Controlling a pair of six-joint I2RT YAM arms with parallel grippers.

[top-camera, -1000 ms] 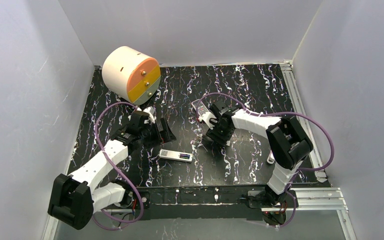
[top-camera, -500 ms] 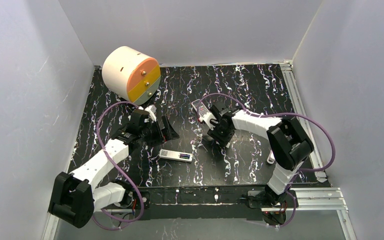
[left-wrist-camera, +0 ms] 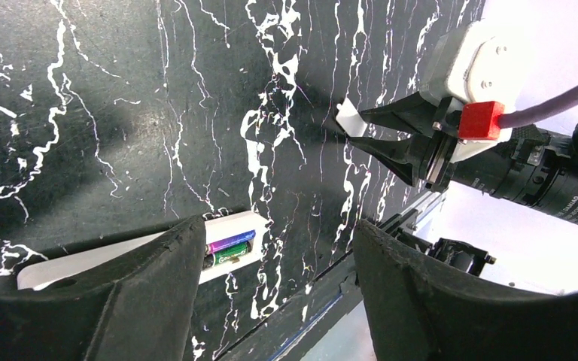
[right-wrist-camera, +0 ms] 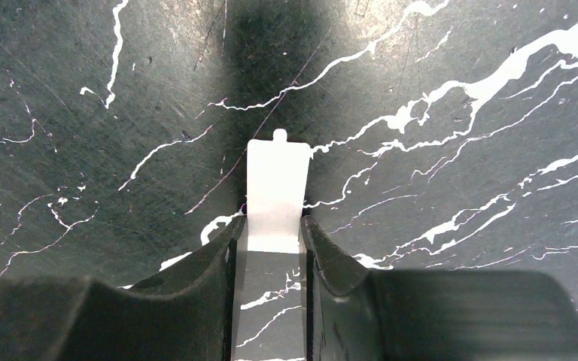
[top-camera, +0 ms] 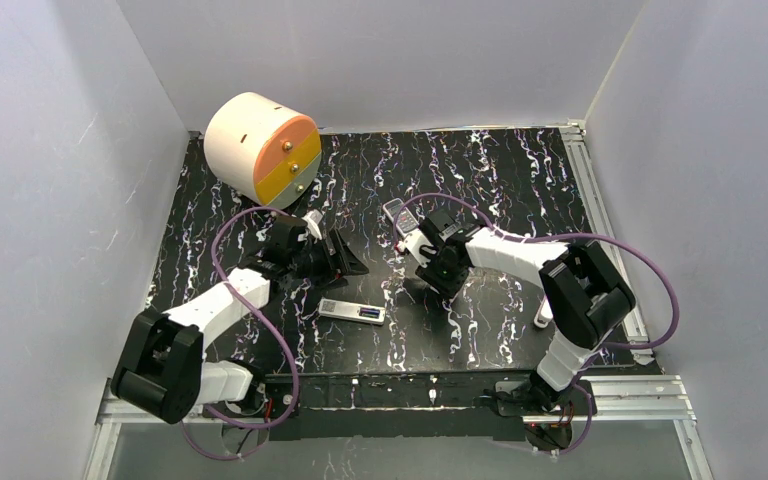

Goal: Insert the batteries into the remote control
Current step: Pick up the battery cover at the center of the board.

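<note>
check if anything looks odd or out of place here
The remote lies with its battery bay uncovered, batteries showing. Its likely lid, a small white tabbed plate, is pinched in the right gripper, apart from it. Nothing looks spilled or broken.

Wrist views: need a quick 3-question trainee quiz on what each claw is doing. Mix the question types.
1. True or false: the right claw is shut on a flat white tabbed cover.
2. Multiple choice: in the left wrist view, the batteries seated in the end of the white remote are
A. purple and green
B. blue and yellow
C. both black
3. Fill in: the left claw stands ___ and holds nothing.

Key: 1 true; 2 A; 3 open.
</note>
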